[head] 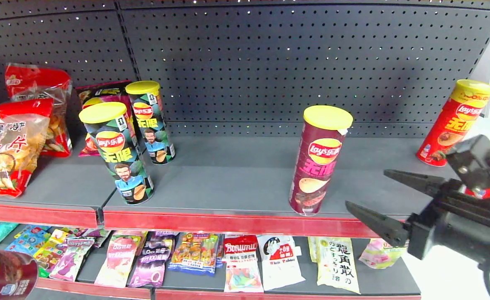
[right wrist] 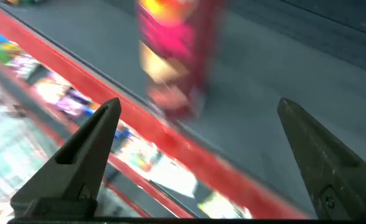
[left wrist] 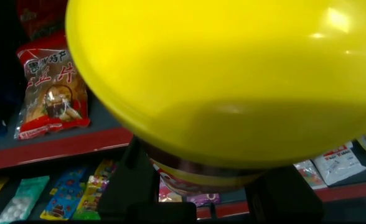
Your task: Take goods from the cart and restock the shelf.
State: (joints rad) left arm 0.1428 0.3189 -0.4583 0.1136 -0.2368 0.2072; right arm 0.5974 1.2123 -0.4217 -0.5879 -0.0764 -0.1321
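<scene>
A maroon chip can (head: 320, 160) with a yellow lid stands upright near the front edge of the grey shelf (head: 228, 179). My right gripper (head: 366, 188) hovers open just to its right, at the shelf's red front lip, with nothing between its fingers. In the right wrist view the same can (right wrist: 173, 56) sits beyond the spread right gripper (right wrist: 198, 104). My left gripper (left wrist: 201, 193) is shut on another maroon chip can (left wrist: 226, 74), whose yellow lid faces the camera. That held can (head: 3, 273) shows at the lower left, in front of the lower shelf.
Two black chip cans (head: 117, 152) (head: 151, 121) and snack bags (head: 13, 146) stand at the shelf's left. A red can (head: 455, 121) stands at the far right. Candy bags (head: 240, 262) line the lower shelf. Bare shelf lies between the black cans and the maroon can.
</scene>
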